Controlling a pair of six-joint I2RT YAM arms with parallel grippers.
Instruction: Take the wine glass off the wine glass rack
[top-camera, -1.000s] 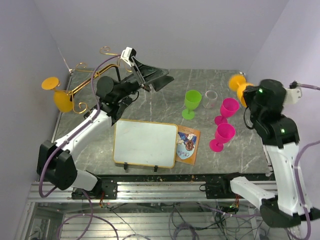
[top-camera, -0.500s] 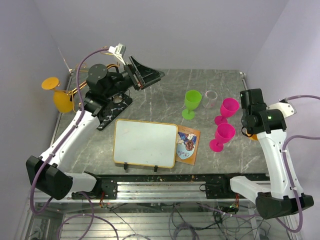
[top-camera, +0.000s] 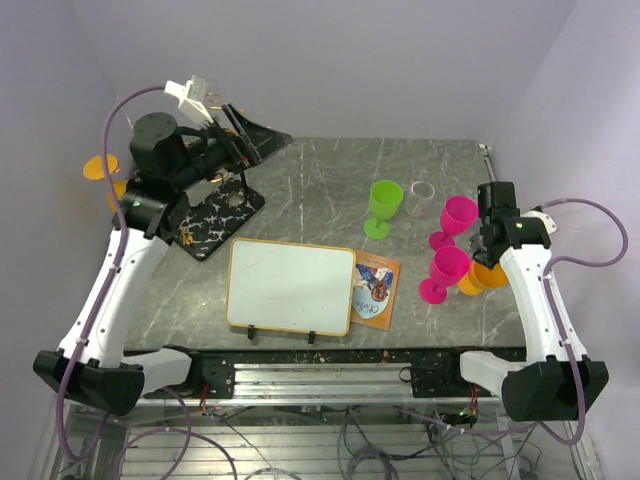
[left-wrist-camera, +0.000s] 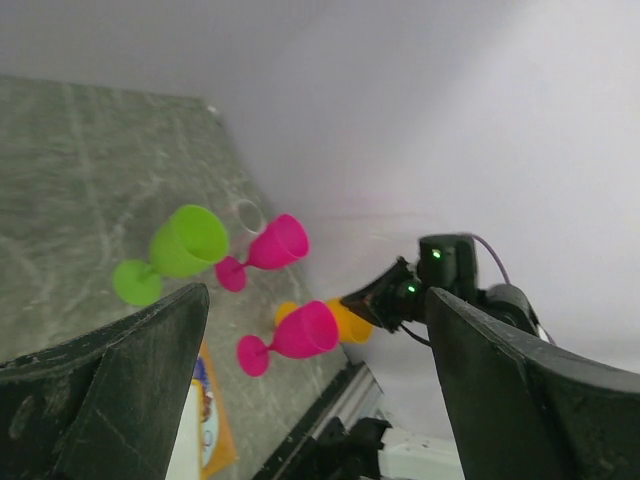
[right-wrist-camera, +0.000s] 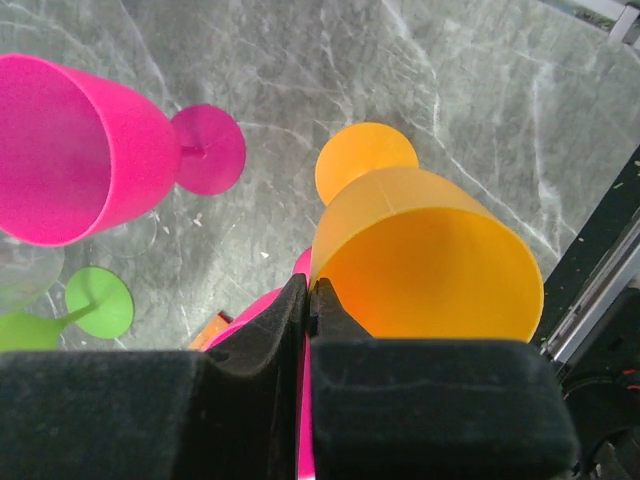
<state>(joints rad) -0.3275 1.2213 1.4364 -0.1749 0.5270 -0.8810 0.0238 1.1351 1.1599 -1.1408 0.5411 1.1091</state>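
One orange wine glass (right-wrist-camera: 430, 250) was pinched by its rim in the closed right hand (right-wrist-camera: 308, 298), tilted close to the worktop (top-camera: 330, 170), well to the right of the rack (top-camera: 215, 215) and just beside a pink glass (top-camera: 447, 268). Setting it down well would likely mean bringing its foot flat onto bare worktop, clear of that pink glass, before letting go. Beside the rack the left hand (left-wrist-camera: 318, 300) hung open and empty, with a second orange glass (top-camera: 100, 166) at the rack's left side.
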